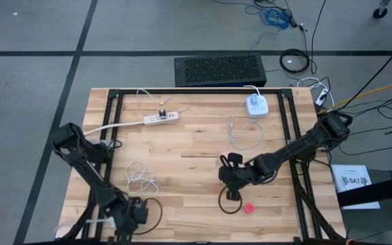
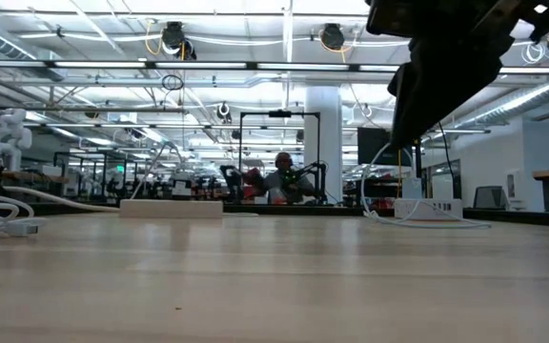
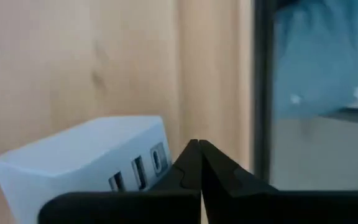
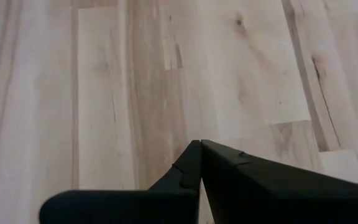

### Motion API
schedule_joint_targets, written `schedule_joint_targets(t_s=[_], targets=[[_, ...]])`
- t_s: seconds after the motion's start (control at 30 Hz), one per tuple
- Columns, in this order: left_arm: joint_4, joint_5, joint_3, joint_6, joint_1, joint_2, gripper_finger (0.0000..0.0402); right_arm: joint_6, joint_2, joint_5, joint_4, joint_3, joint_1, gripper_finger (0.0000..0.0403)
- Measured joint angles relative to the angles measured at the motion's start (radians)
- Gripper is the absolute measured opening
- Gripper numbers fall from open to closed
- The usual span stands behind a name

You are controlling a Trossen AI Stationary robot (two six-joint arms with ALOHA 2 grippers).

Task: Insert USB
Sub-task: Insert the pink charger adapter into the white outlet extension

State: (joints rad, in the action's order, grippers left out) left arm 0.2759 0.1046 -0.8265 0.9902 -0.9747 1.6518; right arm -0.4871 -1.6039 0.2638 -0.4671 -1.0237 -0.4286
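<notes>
The left claw [image 1: 129, 216] sits at the near left corner of the wooden counter [image 1: 189, 146], fingers [image 3: 188, 168] pressed together and holding nothing, just beside a white block with slots [image 3: 86, 165]. The right claw [image 1: 231, 178] hangs over the near middle of the counter, fingers [image 4: 191, 165] also pinched together and empty. A white power strip [image 1: 160, 118] lies far left, a white USB hub [image 1: 256, 105] far right with its cable [image 1: 240, 136] trailing nearer. A loose white USB cable [image 1: 140, 178] lies coiled near left.
</notes>
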Motion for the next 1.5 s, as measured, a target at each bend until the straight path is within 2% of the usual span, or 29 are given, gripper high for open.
schedule_joint_targets(t_s=[0.27,0.4,0.5,0.6,0.7,0.77,0.83,0.97,1.17,1.37,1.5], targets=[[0.059,-0.095,-0.014,-0.226,0.138,0.002,0.0001,-0.022,0.008,-0.003,0.001,-0.001,0.001,0.0000],[0.222,-0.125,-0.114,-0.315,0.163,-0.018,0.0001,-0.021,0.029,-0.004,0.000,-0.001,0.001,0.0000],[0.408,-0.147,-0.205,-0.322,0.164,-0.036,0.0001,-0.013,0.044,-0.003,0.001,-0.001,0.001,0.0000],[0.555,-0.192,-0.303,-0.274,0.148,-0.066,0.0001,-0.004,0.049,-0.001,0.009,-0.002,0.001,0.0000],[0.768,-0.220,-0.369,-0.122,0.122,-0.082,0.0001,-0.001,0.050,0.000,0.006,-0.002,0.001,0.0000],[0.886,-0.208,-0.385,-0.002,0.095,-0.076,0.0001,0.002,0.050,0.000,0.004,-0.002,0.001,0.0000],[0.965,-0.152,-0.381,0.101,0.066,-0.077,0.0001,0.008,0.050,0.000,0.004,-0.002,0.001,0.0000],[0.967,-0.052,-0.337,0.221,0.010,-0.064,0.0001,0.015,0.050,0.004,0.003,-0.002,-0.002,0.0000],[0.953,-0.059,-0.289,0.334,-0.035,-0.068,0.0001,0.015,0.050,0.006,0.003,-0.002,-0.005,0.0000],[0.866,-0.066,-0.195,0.340,-0.036,-0.068,0.0001,0.011,0.050,0.007,0.003,-0.002,-0.008,0.0000],[0.828,-0.109,-0.155,0.339,-0.028,-0.070,0.0001,0.009,0.050,0.006,0.003,-0.002,-0.012,0.0000]])
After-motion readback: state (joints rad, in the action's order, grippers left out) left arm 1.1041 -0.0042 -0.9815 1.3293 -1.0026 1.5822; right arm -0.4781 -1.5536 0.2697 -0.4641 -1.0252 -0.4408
